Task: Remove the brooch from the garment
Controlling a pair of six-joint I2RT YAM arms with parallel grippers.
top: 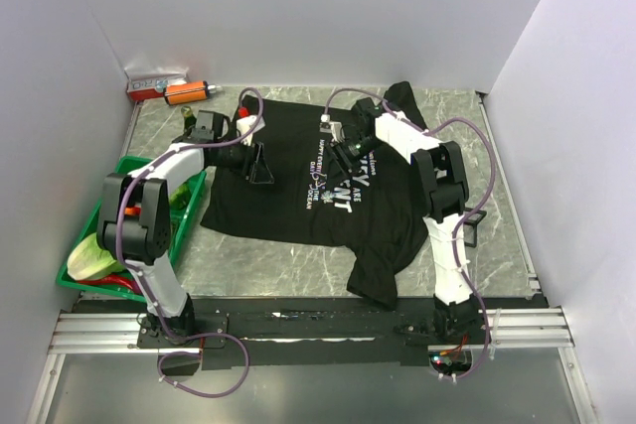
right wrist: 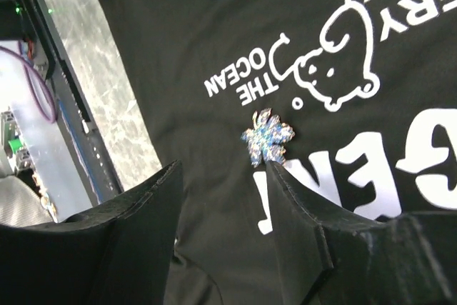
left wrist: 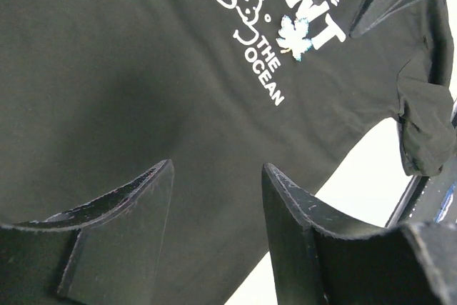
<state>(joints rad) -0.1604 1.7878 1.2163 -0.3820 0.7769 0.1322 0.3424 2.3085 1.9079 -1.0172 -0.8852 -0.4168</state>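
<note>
The black T-shirt [top: 288,211] lies spread across the desk's middle. A sparkly maple-leaf brooch [right wrist: 266,137] is pinned beside its "OCEAN" lettering. The right gripper [right wrist: 221,169] hovers with its jaws apart, one fingertip just beside the brooch. The left gripper [left wrist: 218,166], jaws likewise apart, hangs over plain fabric.

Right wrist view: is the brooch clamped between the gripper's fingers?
No, the brooch lies on the shirt, just ahead of the open right gripper.

The top camera looks down from 6 o'clock. Both wrist cameras hang close over the garment [left wrist: 107,91], sharing the brooch [right wrist: 266,136].
</note>
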